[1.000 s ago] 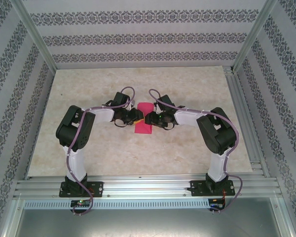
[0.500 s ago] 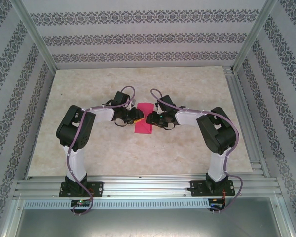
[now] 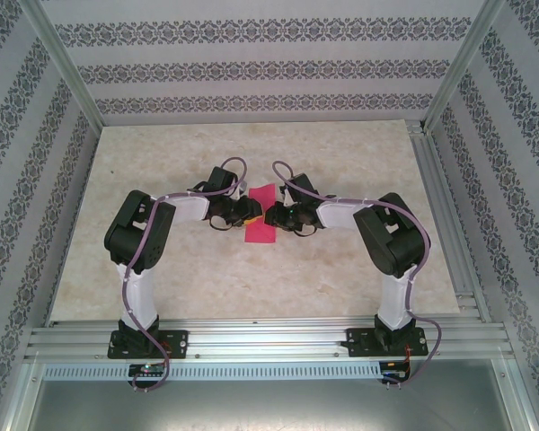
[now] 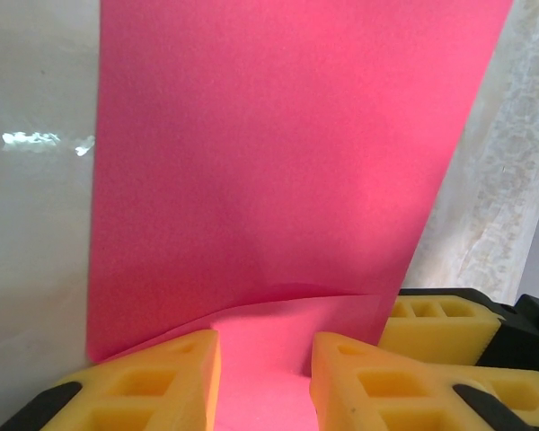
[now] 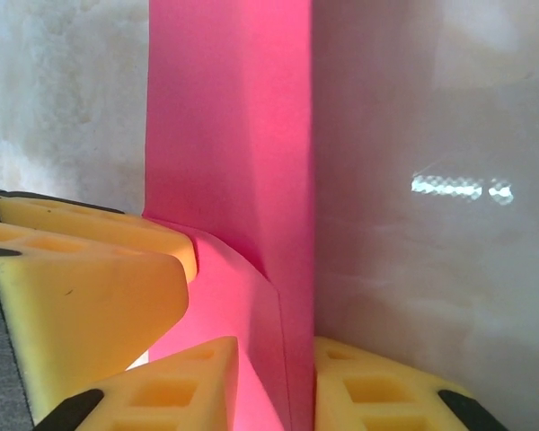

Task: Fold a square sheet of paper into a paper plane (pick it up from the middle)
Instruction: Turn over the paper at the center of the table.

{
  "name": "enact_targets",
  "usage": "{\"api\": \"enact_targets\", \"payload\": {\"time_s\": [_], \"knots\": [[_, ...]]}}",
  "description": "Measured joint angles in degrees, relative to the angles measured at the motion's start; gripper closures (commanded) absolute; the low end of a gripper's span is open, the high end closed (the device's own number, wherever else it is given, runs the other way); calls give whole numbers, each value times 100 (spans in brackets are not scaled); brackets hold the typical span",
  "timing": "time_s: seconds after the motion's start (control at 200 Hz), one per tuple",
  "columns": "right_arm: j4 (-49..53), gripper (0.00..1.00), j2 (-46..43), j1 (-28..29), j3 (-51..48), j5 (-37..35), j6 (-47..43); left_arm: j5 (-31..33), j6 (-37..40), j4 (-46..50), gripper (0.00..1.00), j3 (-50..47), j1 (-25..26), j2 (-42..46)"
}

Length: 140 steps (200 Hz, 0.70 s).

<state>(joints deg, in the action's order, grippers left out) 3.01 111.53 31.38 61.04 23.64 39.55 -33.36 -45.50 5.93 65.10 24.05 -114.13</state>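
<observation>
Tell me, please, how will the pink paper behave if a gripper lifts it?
Probably floppy: the pink paper curls up between the left gripper's fingers. Likely very light, being thin. It may crease easily; a fold shows in the right wrist view.

From above, the light is bright, soft and even, leaving hardly any shadow on the pale table (image 3: pixel 341 153) around the pink paper (image 3: pixel 262 220), though the picture is slightly grainy. In the wrist views, white glare streaks the table left of the paper in one and right of it in the other. The yellow fingers (image 4: pixel 153 386) below the paper are in clear focus.
</observation>
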Motion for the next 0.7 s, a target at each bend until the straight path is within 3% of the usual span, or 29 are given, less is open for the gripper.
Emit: {"api": "enact_targets", "payload": {"time_s": [0.09, 0.145, 0.405, 0.699], "knots": [[-52, 80, 0, 2, -11, 20, 0, 0, 0, 4, 66, 2, 0, 0], [-81, 89, 0, 2, -44, 24, -9, 0, 0, 17, 65, 11, 0, 0], [258, 91, -354, 2, -203, -90, -227, 90, -24, 164, 62, 35, 0, 190], [1567, 95, -1733, -13, -136, -1078, -1220, 678, 4, 603, 60, 22, -74, 1818]]}}
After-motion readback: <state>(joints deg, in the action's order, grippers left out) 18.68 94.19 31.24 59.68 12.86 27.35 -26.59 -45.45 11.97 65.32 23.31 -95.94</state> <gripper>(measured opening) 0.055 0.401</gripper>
